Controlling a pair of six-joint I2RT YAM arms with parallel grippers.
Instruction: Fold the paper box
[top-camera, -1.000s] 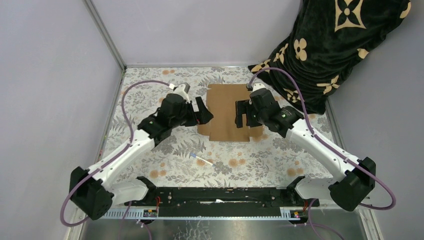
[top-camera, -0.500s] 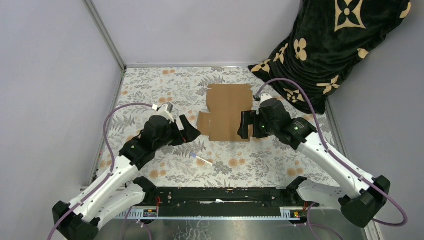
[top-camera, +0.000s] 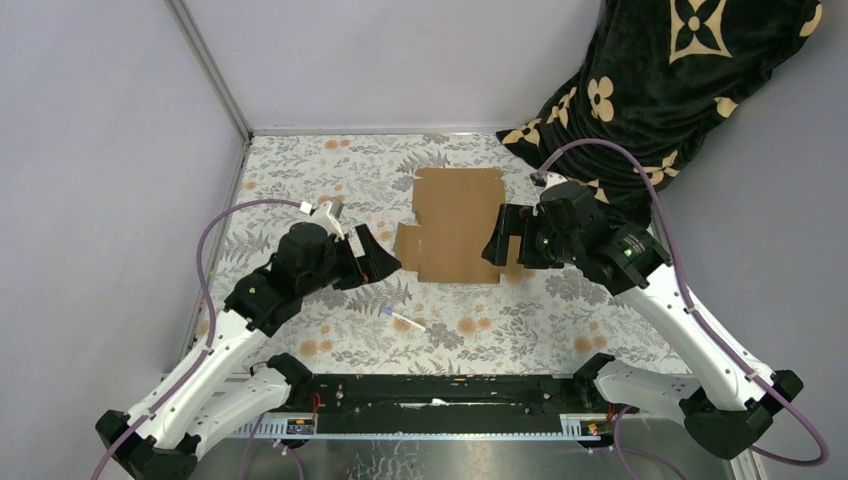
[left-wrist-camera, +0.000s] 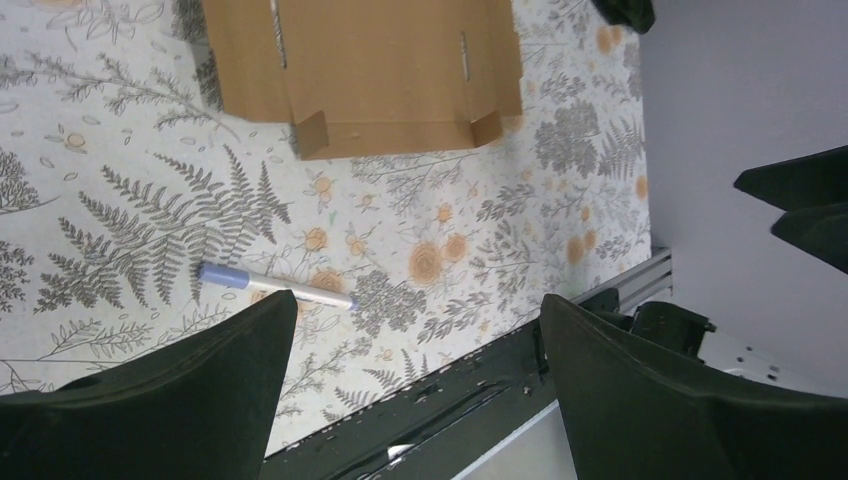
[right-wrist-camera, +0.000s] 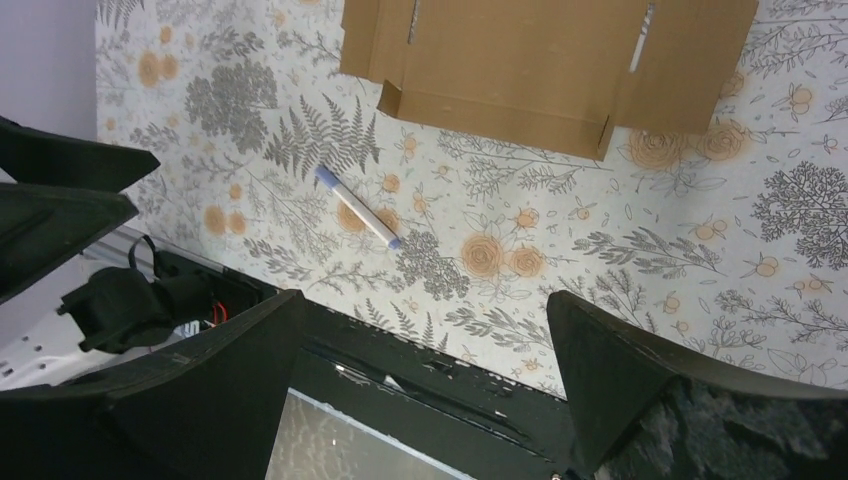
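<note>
The left gripper (top-camera: 383, 262) hangs with its jaws spread wide and nothing between them, just beside the near left corner of the box (top-camera: 455, 222). The box is a flat brown cardboard sheet, unfolded. It lies on the flowered table (top-camera: 300, 180), past the middle and toward the far edge. A white pen (top-camera: 402, 319) with a blue cap lies closer to the near edge, apart from the box. The right gripper (top-camera: 502, 243), its jaws also wide and empty, is at the box's right edge. A black cloth (top-camera: 660, 90) with tan flowers fills the far right corner.
</note>
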